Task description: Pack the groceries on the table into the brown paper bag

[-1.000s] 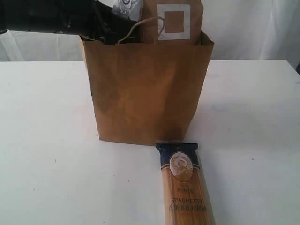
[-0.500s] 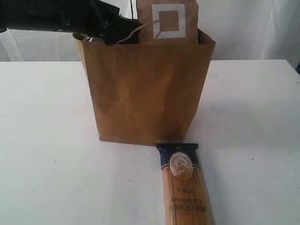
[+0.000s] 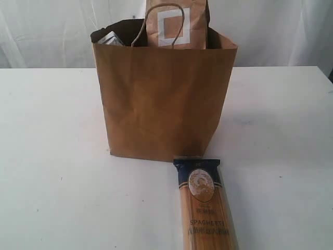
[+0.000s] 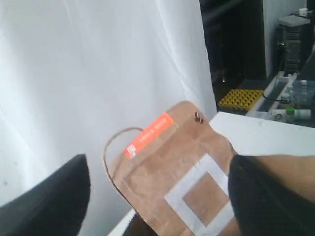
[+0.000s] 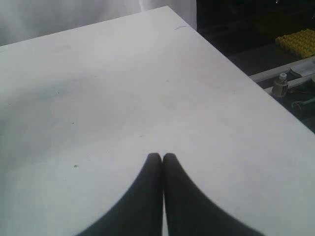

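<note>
Left fingers (image 4: pixel 266 196) are gaping wide above the bagged brown pouch (image 3: pixel 174 23); right fingers (image 5: pixel 147 196) are pressing together, empty; spaghetti packet (image 3: pixel 205 205) is waiting nearer.

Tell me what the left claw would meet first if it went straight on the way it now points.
Probably the brown pouch: it lies straight ahead of the open left claw, though the gap to it is unclear.

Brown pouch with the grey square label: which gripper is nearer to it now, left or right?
Left. The left gripper is open and faces the brown pouch from close by. The right gripper is shut over the white table, with no pouch in its view.
</note>
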